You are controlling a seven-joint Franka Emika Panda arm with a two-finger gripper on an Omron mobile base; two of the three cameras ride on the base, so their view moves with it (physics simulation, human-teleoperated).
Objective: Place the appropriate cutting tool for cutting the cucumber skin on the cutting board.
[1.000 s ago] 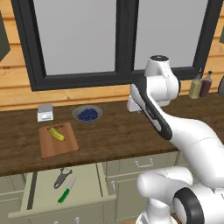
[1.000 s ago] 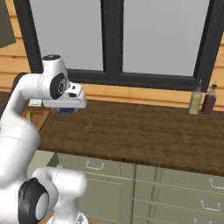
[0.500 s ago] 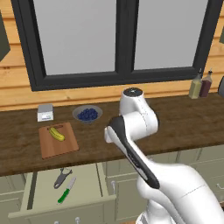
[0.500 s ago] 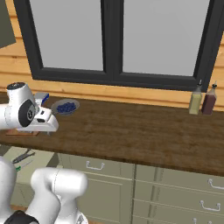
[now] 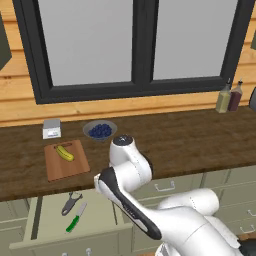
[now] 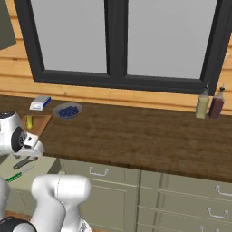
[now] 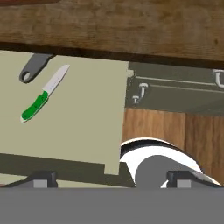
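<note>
Counter (image 5: pixel 190 145) runs across the scene under the window (image 5: pixel 135 40), dark wood; you see it as the brown band at the top of the hand view too. Arm (image 5: pixel 125 170) is bent low in front of the counter edge, w/ the wrist down still above counter height.

Drawer (image 5: pixel 100 220) stands pulled out below the counter's left part, beige floor, front panel nearest you. To its right a shut cabinet front w/ a metal handle (image 7: pixel 141 92).

Board (image 5: pixel 66 160) lies flat on the counter at left, near edge close to the counter lip. Cucumber (image 5: pixel 64 153) lies on the board's far half, angled. Bowl (image 5: pixel 100 130) of blue berries sits just beyond the board's right far corner; small white box (image 5: pixel 51 128) left of the bowl. Two bottles (image 5: pixel 229 97) stand far right by the wall.

Peeler (image 5: pixel 71 202) is in the drawer, far-left part, partly under the counter overhang in the hand view (image 7: pixel 35 66). Knife (image 5: pixel 76 218), green handle, white blade, lies just near-right of it, apart, not touching.

Gripper (image 7: pixel 111 178): just two dark fingertips (image 7: pixel 43 178) at the bottom of the hand view, wide apart, nothing between — released. It hangs over the drawer's near-right corner, well apart from the peeler.
</note>
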